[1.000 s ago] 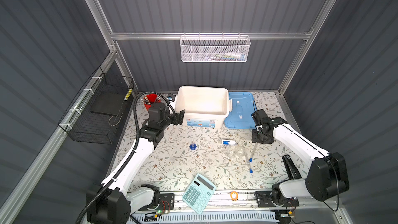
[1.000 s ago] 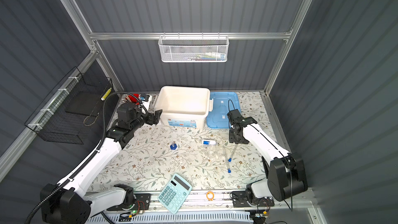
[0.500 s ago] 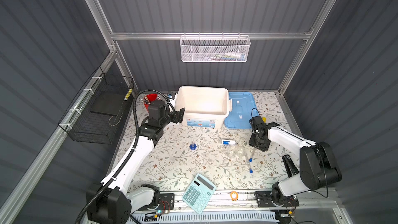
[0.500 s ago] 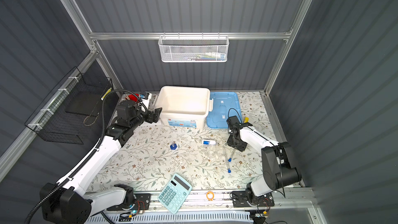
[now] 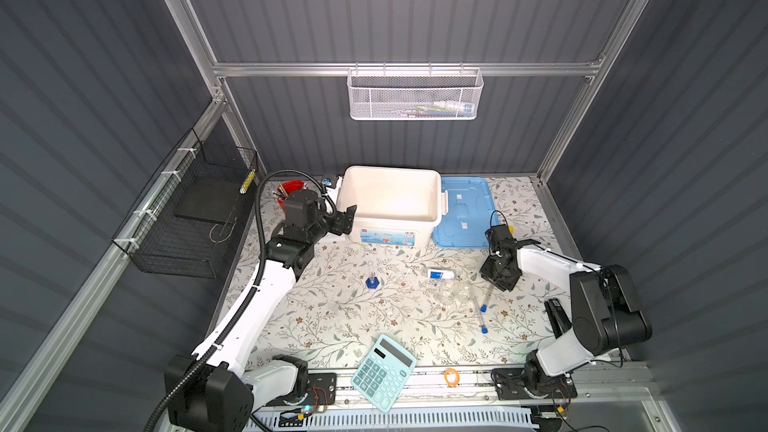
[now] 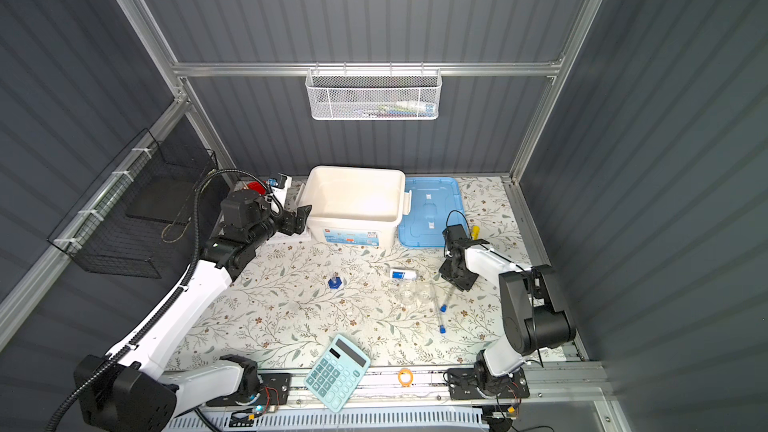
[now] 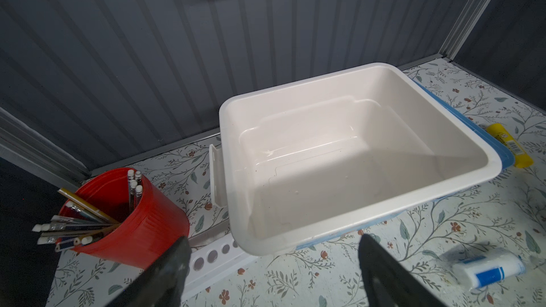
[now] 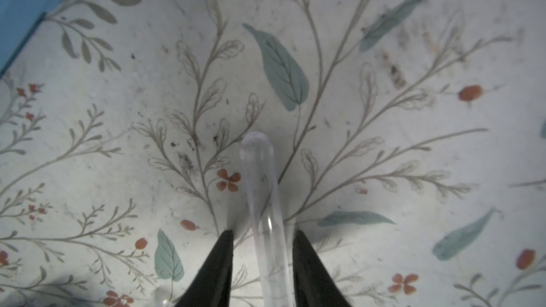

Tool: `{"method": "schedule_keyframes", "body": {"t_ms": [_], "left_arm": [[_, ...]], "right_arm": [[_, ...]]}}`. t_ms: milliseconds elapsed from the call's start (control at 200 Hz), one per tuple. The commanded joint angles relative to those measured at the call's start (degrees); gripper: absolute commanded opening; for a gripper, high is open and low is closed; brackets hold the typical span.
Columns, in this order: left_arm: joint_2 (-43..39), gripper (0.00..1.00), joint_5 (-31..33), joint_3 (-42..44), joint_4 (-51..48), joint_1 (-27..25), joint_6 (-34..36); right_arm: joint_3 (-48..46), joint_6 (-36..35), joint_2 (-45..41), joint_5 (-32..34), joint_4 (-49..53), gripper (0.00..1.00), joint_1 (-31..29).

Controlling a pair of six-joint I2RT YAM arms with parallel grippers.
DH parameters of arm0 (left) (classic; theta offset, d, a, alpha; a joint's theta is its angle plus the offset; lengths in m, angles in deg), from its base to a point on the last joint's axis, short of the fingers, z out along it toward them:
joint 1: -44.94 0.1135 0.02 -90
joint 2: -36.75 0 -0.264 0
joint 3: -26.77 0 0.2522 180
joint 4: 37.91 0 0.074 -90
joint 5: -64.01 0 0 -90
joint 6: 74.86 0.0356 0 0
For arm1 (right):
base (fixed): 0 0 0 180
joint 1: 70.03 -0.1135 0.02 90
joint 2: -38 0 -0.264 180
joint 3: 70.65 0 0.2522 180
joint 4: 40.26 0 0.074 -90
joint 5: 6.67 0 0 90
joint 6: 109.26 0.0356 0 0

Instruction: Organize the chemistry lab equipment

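Observation:
Two long clear test tubes with blue caps lie on the floral mat at the right, one (image 5: 487, 297) running under my right gripper (image 5: 498, 284), another (image 5: 480, 313) beside it. In the right wrist view the gripper (image 8: 261, 233) straddles the tube (image 8: 260, 178); its jaws stand narrow, with a gap showing on one side. A blue-white labelled piece (image 5: 439, 274), clear flasks (image 5: 451, 292) and a slim cylinder on a blue foot (image 5: 372, 281) sit mid-mat. My left gripper (image 5: 349, 218) hangs open and empty by the white bin's (image 5: 386, 234) left front corner.
A blue lid (image 5: 465, 209) lies right of the bin. A red cup of pens (image 7: 141, 225) and a white holed rack (image 7: 212, 256) stand left of it. A teal calculator (image 5: 384, 371) and orange ring (image 5: 451, 376) lie at the front edge, a yellow stick (image 5: 510, 228) near the lid.
My right gripper has come down over the end of the test tube and its jaws have narrowed around it. The left arm has shifted only slightly toward the bin.

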Motion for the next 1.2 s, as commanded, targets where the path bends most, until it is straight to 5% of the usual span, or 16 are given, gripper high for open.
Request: {"method": "schedule_keyframes", "body": {"t_ms": [0, 595, 1196], "left_arm": [[0.9, 0.89, -0.1, -1.9, -1.1, -0.3, 0.8], [-0.3, 0.89, 0.6, -0.4, -0.9, -0.3, 1.1], [-0.6, 0.88, 0.4, 0.0, -0.8, -0.3, 0.6]], "right_arm": [[-0.2, 1.1, 0.6, -0.6, -0.7, 0.31, 0.8], [2.5, 1.8, 0.8, -0.6, 0.5, 0.18, 3.3], [6.2, -0.7, 2.1, -2.5, 0.0, 0.23, 10.3]]}}
